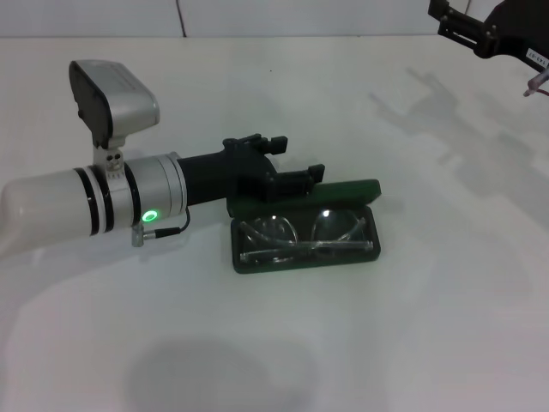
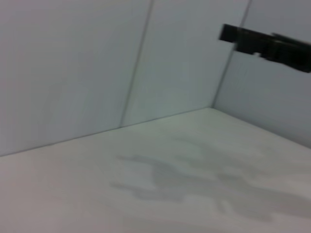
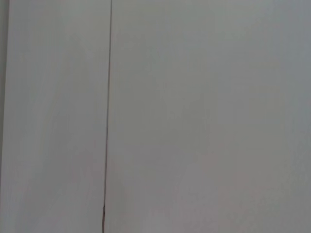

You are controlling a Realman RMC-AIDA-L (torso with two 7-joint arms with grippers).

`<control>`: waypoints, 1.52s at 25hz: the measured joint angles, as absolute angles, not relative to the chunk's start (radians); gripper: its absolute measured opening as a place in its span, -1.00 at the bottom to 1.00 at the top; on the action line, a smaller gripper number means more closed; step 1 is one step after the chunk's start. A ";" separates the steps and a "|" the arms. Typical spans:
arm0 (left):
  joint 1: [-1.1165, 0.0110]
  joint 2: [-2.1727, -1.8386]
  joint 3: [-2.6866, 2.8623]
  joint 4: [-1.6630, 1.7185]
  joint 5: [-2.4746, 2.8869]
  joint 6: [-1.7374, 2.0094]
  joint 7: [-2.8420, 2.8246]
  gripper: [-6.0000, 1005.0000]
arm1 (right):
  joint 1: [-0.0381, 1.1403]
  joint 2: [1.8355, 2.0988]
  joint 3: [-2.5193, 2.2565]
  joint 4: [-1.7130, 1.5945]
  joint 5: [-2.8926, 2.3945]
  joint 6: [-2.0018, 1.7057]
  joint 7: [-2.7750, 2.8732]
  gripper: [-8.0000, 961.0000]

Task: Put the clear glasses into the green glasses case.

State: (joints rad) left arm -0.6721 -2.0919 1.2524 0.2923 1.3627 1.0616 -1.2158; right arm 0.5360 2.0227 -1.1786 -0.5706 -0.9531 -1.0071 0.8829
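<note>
The green glasses case [image 1: 305, 257] lies open in the middle of the table, its lid [image 1: 343, 190] standing up along the far side. Inside the tray lie the clear glasses [image 1: 302, 233], folded, with both lenses showing. My left gripper [image 1: 296, 159] reaches in from the left and sits right behind the lid's left end, open, with nothing held between its fingers. Whether it touches the lid is not clear. My right gripper [image 1: 480, 30] hangs high at the far right, well away from the case; it also shows as a dark bar, my right gripper [image 2: 265, 46], in the left wrist view.
The white table [image 1: 386, 343] carries nothing else around the case. A white wall [image 2: 73, 63] with panel seams closes off the far side. The right wrist view shows only that wall [image 3: 194, 116].
</note>
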 joint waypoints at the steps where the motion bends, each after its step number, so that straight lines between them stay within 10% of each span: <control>1: -0.671 -2.092 1.253 0.292 1.365 1.067 -1.214 0.71 | 0.536 2.023 -1.179 -0.570 -0.953 -1.007 0.880 0.76; 38: -0.607 -2.093 1.284 0.294 1.252 1.209 -1.098 0.71 | 0.590 2.021 -1.191 -0.517 -0.961 -1.008 0.846 0.76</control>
